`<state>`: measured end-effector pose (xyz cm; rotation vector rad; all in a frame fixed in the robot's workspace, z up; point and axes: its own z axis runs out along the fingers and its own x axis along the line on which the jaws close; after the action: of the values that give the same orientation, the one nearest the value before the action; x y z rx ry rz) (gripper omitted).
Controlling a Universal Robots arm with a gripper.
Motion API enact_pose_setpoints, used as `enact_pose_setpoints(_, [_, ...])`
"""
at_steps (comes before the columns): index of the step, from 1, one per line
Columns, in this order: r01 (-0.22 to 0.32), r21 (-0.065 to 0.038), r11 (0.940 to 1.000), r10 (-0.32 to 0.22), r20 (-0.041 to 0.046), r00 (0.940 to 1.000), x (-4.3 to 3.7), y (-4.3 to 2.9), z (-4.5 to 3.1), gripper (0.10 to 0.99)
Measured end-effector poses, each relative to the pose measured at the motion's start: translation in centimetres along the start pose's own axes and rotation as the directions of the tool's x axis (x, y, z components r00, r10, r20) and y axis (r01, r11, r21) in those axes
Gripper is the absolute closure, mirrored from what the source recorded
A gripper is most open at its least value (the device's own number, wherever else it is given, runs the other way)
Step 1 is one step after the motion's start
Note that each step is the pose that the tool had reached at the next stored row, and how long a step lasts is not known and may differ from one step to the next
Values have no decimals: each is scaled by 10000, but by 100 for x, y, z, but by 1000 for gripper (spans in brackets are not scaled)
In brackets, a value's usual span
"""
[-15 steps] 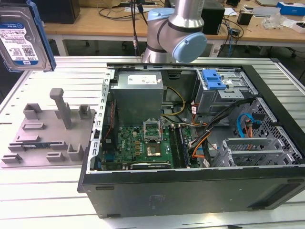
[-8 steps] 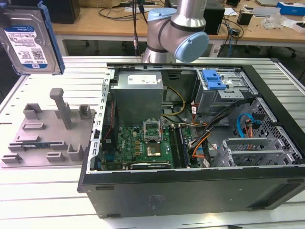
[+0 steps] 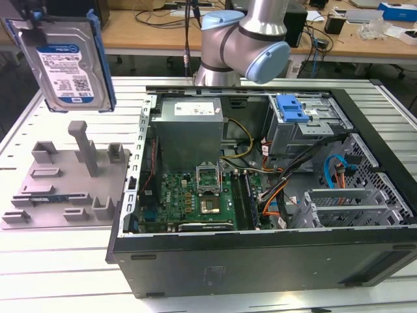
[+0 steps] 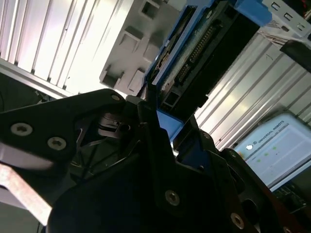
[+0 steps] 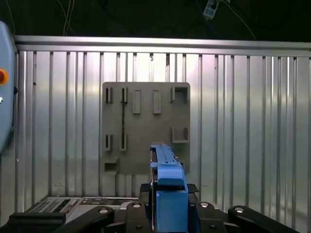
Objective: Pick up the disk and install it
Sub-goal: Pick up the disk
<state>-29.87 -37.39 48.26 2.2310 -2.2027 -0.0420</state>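
**Disk held aloft, clear of its fixture**

You have the disk (image 3: 68,62) in the air at the exterior view's upper left. It is tilted, its label faces the camera, and it hangs above the grey fixture plate (image 3: 65,186) without touching it. In both wrist views the gripper (image 5: 167,206) has its jaws closed narrow on the disk's blue bracket (image 4: 170,127), with black fingers (image 4: 146,116) pressed to either side. In the first wrist view the disk sits edge-on over the fixture plate and the slatted aluminium table (image 5: 243,121). To the exterior view's right, the open computer case (image 3: 260,261) lies on its side, well apart from the disk, with the robot arm (image 3: 244,39) behind it.
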Motion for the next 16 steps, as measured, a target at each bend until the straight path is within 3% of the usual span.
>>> enact_pose_setpoints(7, [-3,0,10000,3,6,10000,184,-357,-33,718])
enact_pose_setpoints(9, [-2,1,10000,2,15,10000,265,-522,-53,718])
enact_pose_setpoints(12, [-2,2,10000,2,22,10000,328,-652,-71,718])
enact_pose_setpoints(14, [0,1,10000,0,31,10000,405,-808,-90,718])
enact_pose_setpoints(16, [-2,1,10000,2,36,10000,446,-892,-99,718])
